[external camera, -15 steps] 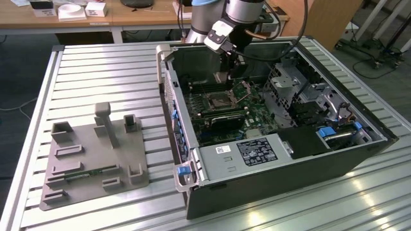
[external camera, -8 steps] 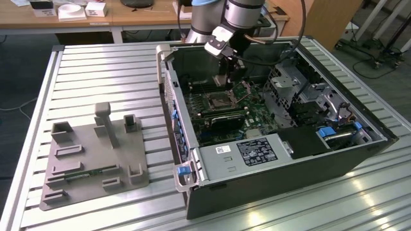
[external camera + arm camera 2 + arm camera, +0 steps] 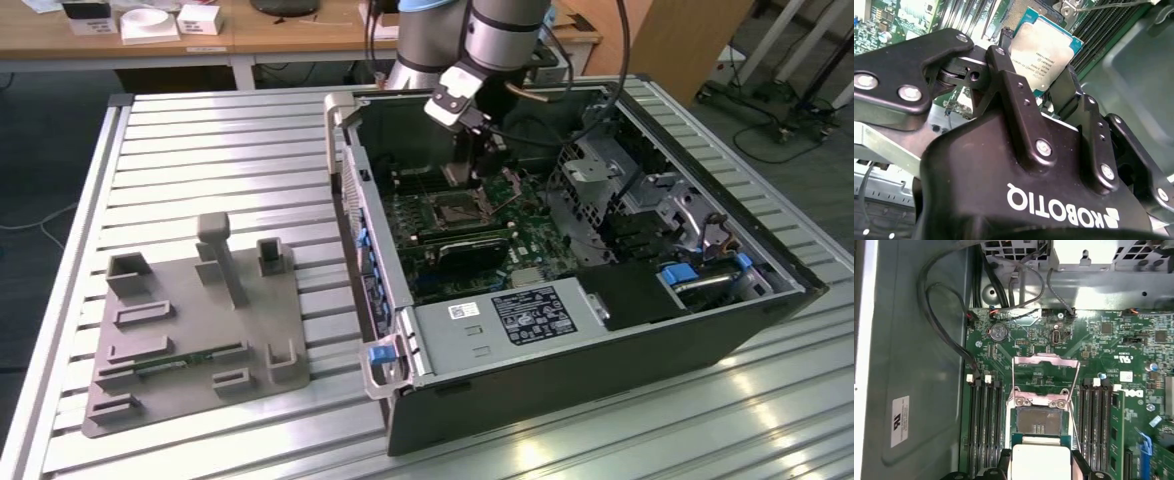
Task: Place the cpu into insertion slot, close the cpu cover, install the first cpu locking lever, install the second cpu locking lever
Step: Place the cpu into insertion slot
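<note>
While the exterior view puts the gripper [image 3: 469, 182] inside the computer case [image 3: 574, 395], the second wrist view shows it clenching the cpu [image 3: 1046, 50], the first wrist view the bare insertion slot [image 3: 1036, 421] nearby, cpu cover [image 3: 1045, 374] raised, nothing installed.

Counted one gripper [image 3: 1036, 57], with two fingers [image 3: 1004, 65]. Counted one cpu [image 3: 1046, 47], clamped between those fingers. Counted one insertion slot [image 3: 1036, 421], directly beyond the fingertips, and one cpu cover [image 3: 1045, 371], raised, just past the slot. Counted two banks of memory slots [image 3: 986, 425], one on each side of the gripper; left the slots per bank uncounted. Counted one coin cell [image 3: 999, 332], farther ahead of the gripper than the cover. Counted one computer case [image 3: 574, 400] around the gripper, one grey fixture plate [image 3: 200, 330] well apart from it, and one slatted table [image 3: 227, 150] beneath both.
</note>
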Motion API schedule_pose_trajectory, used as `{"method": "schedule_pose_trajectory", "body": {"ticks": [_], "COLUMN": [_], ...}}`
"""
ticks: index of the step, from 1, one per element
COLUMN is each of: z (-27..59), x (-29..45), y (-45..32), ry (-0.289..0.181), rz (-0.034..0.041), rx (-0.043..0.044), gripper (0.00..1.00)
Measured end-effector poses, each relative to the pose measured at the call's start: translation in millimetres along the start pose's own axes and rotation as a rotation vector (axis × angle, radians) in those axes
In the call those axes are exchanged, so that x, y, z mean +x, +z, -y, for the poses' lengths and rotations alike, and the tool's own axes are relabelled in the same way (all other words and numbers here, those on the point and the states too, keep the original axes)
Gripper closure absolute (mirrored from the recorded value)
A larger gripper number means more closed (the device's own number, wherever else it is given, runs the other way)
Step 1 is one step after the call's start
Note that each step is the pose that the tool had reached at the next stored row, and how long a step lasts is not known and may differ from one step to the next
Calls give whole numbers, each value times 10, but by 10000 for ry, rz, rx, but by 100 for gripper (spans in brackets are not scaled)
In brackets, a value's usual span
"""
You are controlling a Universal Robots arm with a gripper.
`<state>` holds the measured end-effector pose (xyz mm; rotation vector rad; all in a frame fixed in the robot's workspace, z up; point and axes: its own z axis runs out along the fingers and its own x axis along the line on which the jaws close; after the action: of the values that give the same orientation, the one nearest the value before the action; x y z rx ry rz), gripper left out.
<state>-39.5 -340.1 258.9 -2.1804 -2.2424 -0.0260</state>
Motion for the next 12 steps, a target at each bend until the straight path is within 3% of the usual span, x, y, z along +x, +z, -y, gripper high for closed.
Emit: {"method": "schedule_pose_trajectory", "body": {"ticks": [5,12], "z": [-2,-2], "x": [5,5], "y": [86,102], "ry": [-61,-97], "rz": [0,-1], "rx": [2,3], "gripper": [46,46]}}
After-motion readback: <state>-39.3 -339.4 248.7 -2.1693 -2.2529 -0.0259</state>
